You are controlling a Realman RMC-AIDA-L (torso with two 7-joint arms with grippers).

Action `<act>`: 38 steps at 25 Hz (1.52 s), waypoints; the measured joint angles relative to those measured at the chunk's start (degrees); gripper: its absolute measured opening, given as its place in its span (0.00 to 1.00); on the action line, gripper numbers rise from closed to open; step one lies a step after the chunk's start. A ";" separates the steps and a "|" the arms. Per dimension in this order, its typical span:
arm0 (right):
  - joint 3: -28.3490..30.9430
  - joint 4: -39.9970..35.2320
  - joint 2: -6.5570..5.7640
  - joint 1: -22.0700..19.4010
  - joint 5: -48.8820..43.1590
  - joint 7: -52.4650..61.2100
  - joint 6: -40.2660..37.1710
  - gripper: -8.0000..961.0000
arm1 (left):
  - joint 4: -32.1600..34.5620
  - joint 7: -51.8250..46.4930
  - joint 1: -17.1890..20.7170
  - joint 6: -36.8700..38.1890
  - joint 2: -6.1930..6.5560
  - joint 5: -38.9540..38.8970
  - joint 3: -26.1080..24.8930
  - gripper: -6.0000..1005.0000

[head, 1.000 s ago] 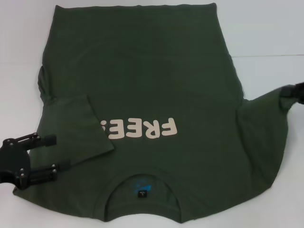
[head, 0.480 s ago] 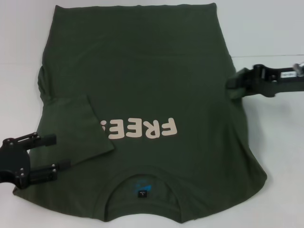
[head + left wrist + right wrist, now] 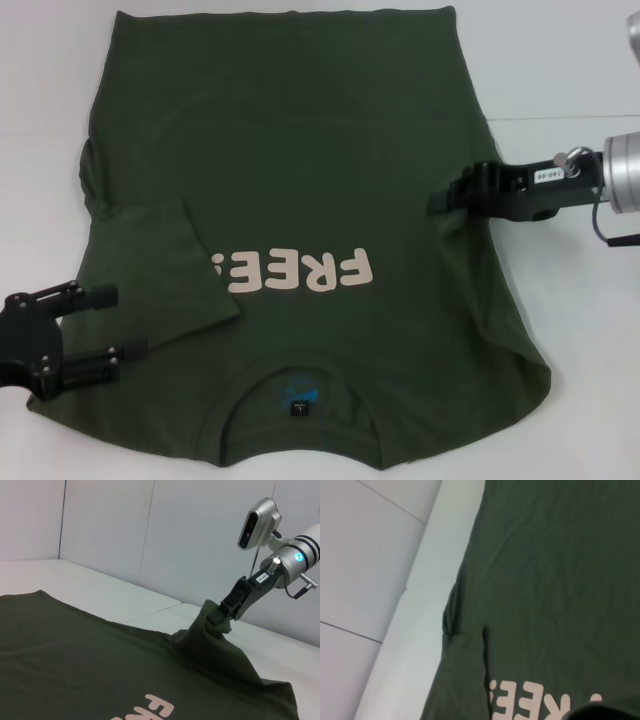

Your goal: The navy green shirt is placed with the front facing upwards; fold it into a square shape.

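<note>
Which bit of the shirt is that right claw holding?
On the white table lies the navy green shirt. At its right edge the right gripper pinches the right sleeve, lifted into a peak; the left sleeve lies folded flat.

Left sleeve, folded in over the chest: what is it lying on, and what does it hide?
The left sleeve lies flat on the shirt front, and its edge covers the last character of the FREE lettering. What that character is cannot be seen in the head view.
</note>
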 joint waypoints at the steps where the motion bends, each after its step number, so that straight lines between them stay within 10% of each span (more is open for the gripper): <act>1: -0.48 0.00 0.19 -0.01 0.00 0.12 0.36 0.02 | -0.02 0.00 0.02 0.00 0.00 0.00 -0.02 0.81; 38: -3.85 0.78 4.08 1.20 1.34 -0.18 9.90 0.03 | -0.05 0.00 -0.22 0.00 -0.36 0.00 0.32 0.81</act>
